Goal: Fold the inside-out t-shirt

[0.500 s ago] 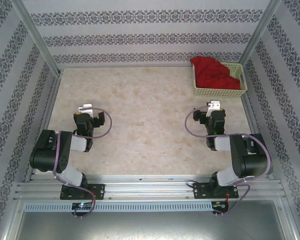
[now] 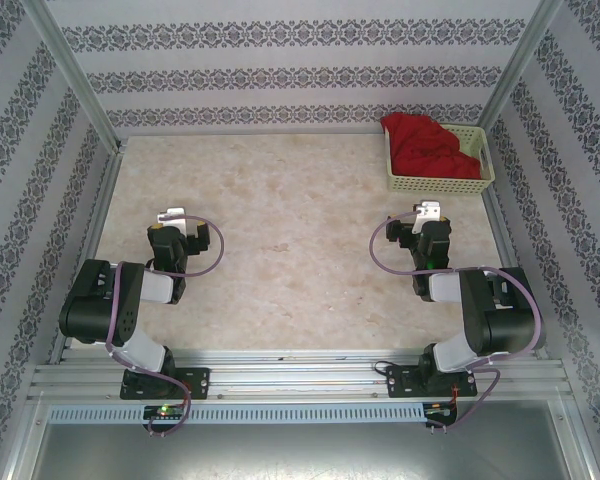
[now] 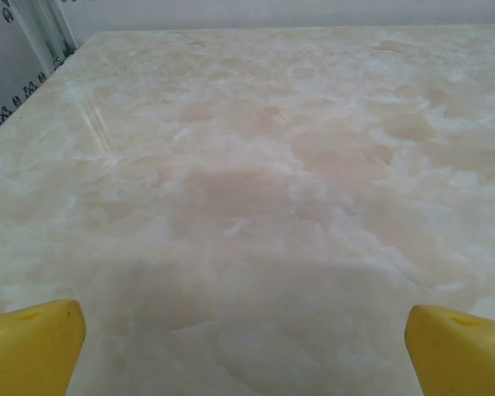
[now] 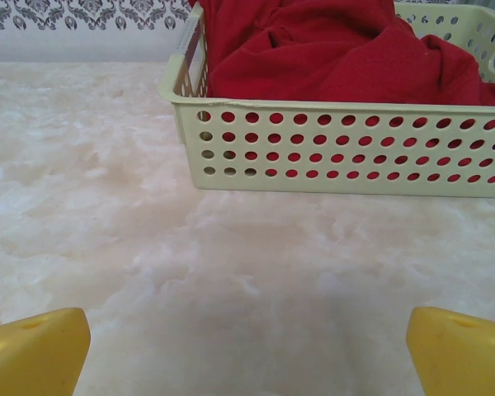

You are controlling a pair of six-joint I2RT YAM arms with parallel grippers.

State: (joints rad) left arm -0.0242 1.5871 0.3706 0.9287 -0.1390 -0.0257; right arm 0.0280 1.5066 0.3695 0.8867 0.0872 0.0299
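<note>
Marble bench (image 2: pixel 300 260) unchanged from half a second ago: left tool (image 2: pixel 170 216) and right tool (image 2: pixel 429 211) wide open, holding nothing. inside-out t-shirt (image 2: pixel 425 148) bunched in basket (image 2: pixel 440 184), far right corner. Folding not started.

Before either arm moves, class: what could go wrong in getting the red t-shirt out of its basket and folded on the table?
1. The t-shirt lies bunched in the basket and spills over its rim; a pull may drag or tip the basket along.
2. Crumpled folds hide the hems, so the open right gripper may pinch several layers.
3. The basket sits in the far right corner, likely a long reach for the open left gripper.
</note>
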